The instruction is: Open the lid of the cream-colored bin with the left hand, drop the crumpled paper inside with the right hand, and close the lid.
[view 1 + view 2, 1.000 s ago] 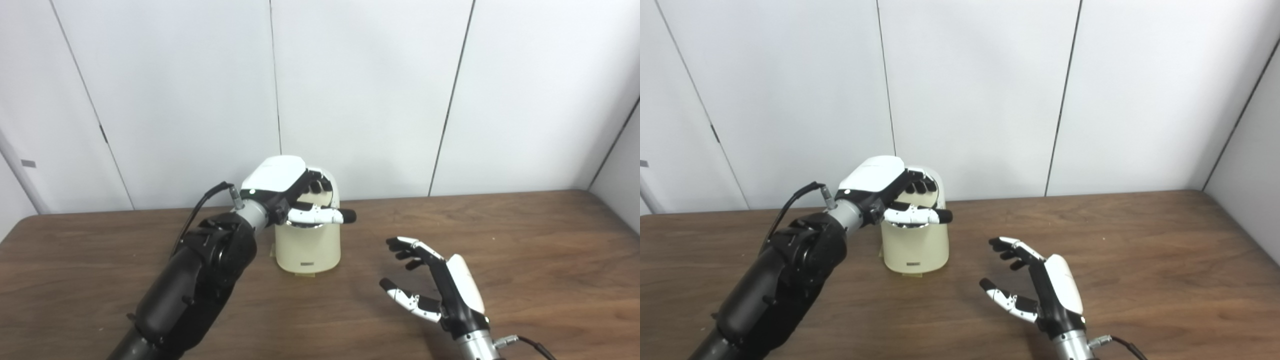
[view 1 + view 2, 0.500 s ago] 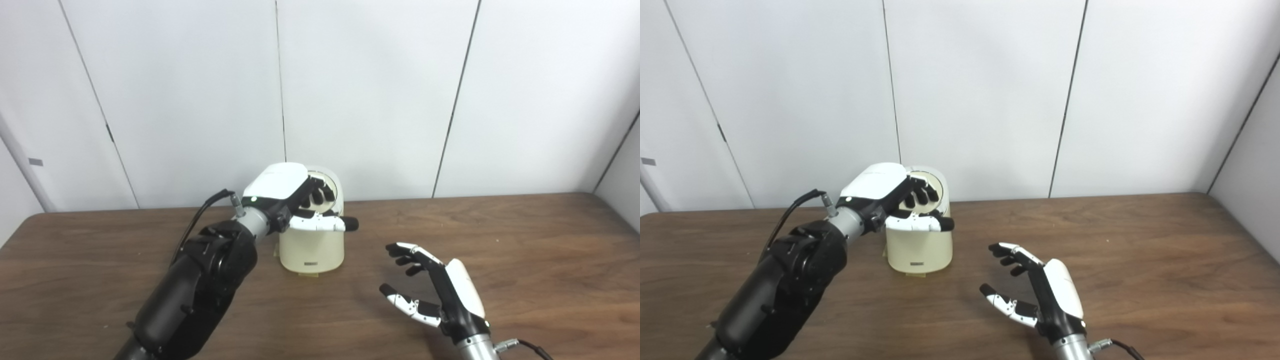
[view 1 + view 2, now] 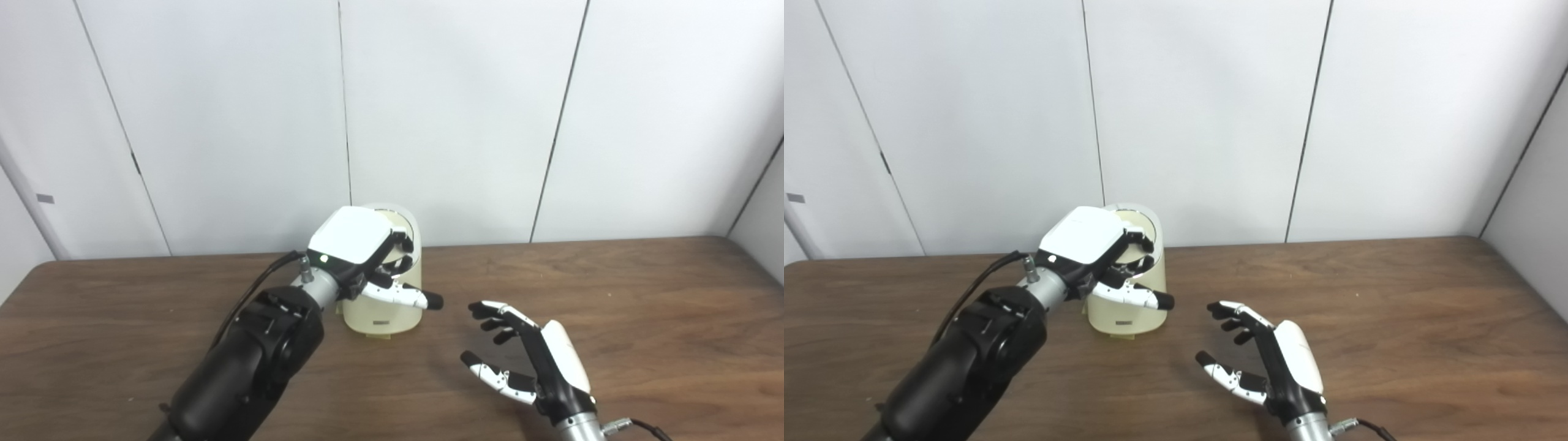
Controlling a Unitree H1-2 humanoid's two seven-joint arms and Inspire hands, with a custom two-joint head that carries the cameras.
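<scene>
Now left hand [image 3: 358, 254] fingers curled on bin [image 3: 386, 309] lid (no clear grip); right hand [image 3: 533, 364] open, empty, beside.

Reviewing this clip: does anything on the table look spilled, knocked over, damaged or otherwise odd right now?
Nothing stands out. The cream-colored cylindrical bin stands upright on the brown wooden table, with the left hand resting over its lid. The right hand is open and holds nothing. No crumpled paper is visible anywhere.
</scene>
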